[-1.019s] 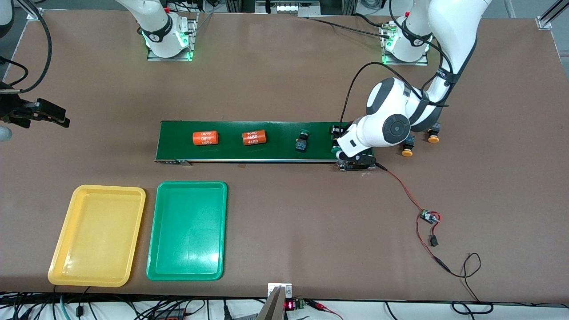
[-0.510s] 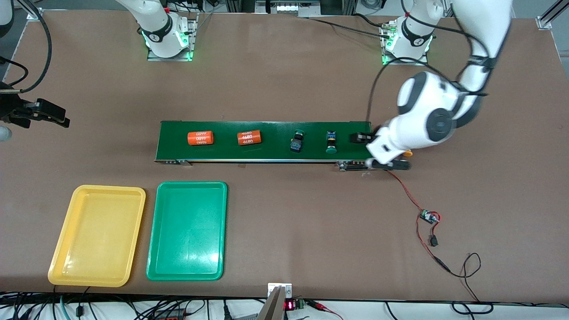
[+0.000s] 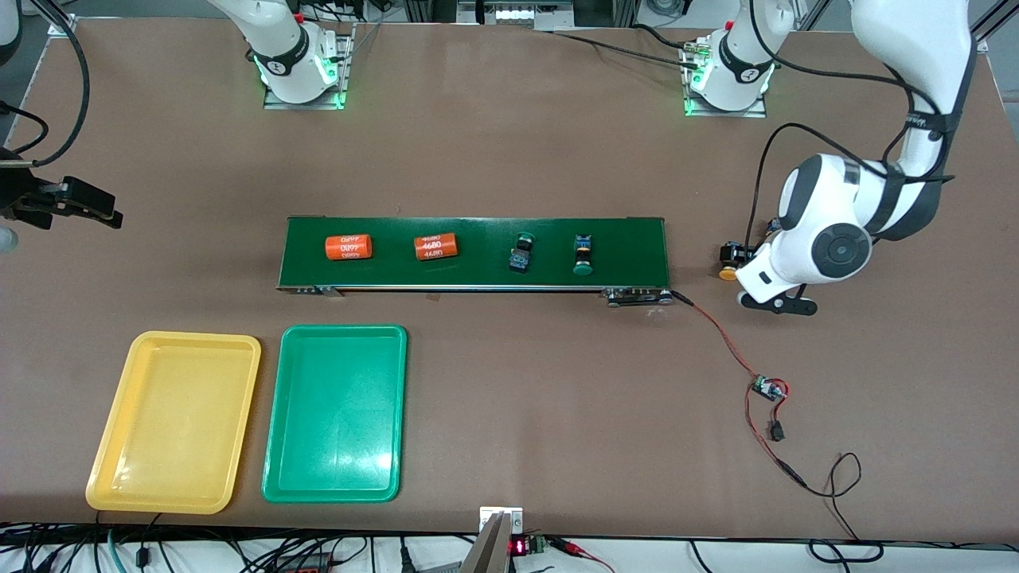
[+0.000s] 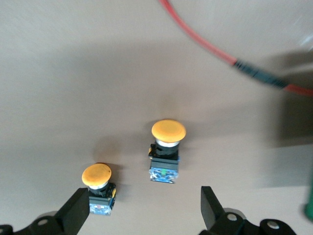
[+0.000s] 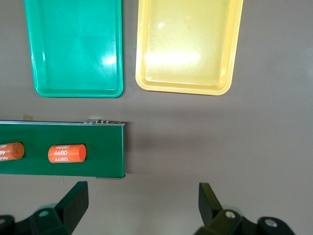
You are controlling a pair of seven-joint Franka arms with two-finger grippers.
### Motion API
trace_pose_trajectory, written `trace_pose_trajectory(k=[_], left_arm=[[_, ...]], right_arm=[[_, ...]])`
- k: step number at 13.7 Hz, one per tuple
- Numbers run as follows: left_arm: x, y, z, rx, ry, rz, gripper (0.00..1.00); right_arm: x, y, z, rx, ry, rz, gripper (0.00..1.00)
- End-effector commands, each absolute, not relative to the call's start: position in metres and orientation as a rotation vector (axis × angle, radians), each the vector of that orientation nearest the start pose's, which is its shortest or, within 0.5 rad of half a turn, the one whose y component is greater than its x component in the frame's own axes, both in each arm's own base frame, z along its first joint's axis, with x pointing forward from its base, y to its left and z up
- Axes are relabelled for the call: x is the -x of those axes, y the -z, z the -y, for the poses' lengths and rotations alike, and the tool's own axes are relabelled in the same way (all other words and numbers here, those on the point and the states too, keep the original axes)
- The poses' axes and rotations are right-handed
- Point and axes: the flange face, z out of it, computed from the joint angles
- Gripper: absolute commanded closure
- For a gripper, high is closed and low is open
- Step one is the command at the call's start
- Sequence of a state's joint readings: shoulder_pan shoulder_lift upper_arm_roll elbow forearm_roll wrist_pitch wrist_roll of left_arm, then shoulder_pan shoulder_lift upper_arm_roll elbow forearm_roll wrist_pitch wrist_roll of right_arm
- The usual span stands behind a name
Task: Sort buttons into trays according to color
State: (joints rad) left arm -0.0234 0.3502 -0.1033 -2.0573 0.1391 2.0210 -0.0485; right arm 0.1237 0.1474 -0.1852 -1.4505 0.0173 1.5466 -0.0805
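Yellow-capped buttons (image 4: pixel 165 152) sit on bare bench, centre-right of frame; my left pincer (image 4: pixel 142 210) hovers released above them, ready to straddle one. Right pincer (image 5: pixel 142 205) waits released, upper left.

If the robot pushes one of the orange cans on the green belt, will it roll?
Probably: the orange can is a cylinder lying on its side on the green belt, so a sideways nudge would likely roll it. It looks smooth, maybe slippery. End-on, it might just slide.
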Motion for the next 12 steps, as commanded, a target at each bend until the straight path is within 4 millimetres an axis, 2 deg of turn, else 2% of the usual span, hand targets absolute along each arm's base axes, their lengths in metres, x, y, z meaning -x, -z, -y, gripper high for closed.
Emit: trace_pose_trajectory(k=[1,2,4,5,6,7,9,10,11,12], left_arm=[[-0.513,-0.204,0.060,2.963,-0.520,-0.353,0.00],[-0.503,-0.191,0.060,2.983,-0.466,-0.365,0.00],[-0.496,-0.179,0.061,3.003,-0.408,-0.374,0.01],[-0.496,-0.178,0.061,3.003,-0.408,-0.375,0.08],[-0.495,-0.176,0.060,3.003,-0.415,-0.373,0.27],[-0.494,-0.175,0.060,3.003,-0.419,-0.368,0.50],[-0.495,-0.178,0.058,3.003,-0.424,-0.351,0.77],[-0.496,-0.182,0.058,3.001,-0.423,-0.347,0.87],[-0.498,-0.188,0.059,3.002,-0.449,-0.327,0.89],[-0.508,-0.206,0.062,2.991,-0.470,-0.321,0.90]], right_arm=[[-0.593,-0.599,0.019,3.133,-0.080,0.045,0.00],[-0.593,-0.599,0.020,3.132,-0.080,0.038,0.00],[-0.593,-0.600,0.022,3.132,-0.077,0.031,0.00],[-0.592,-0.601,0.023,3.132,-0.075,0.029,0.00],[-0.593,-0.600,0.025,3.131,-0.072,0.024,0.00],[-0.594,-0.600,0.025,3.131,-0.070,0.024,0.00],[-0.593,-0.601,0.025,3.133,-0.068,0.026,0.00],[-0.595,-0.599,0.025,3.132,-0.068,0.026,0.00],[-0.595,-0.597,0.025,3.133,-0.072,0.031,0.00],[-0.596,-0.595,0.024,3.134,-0.077,0.031,0.00]])
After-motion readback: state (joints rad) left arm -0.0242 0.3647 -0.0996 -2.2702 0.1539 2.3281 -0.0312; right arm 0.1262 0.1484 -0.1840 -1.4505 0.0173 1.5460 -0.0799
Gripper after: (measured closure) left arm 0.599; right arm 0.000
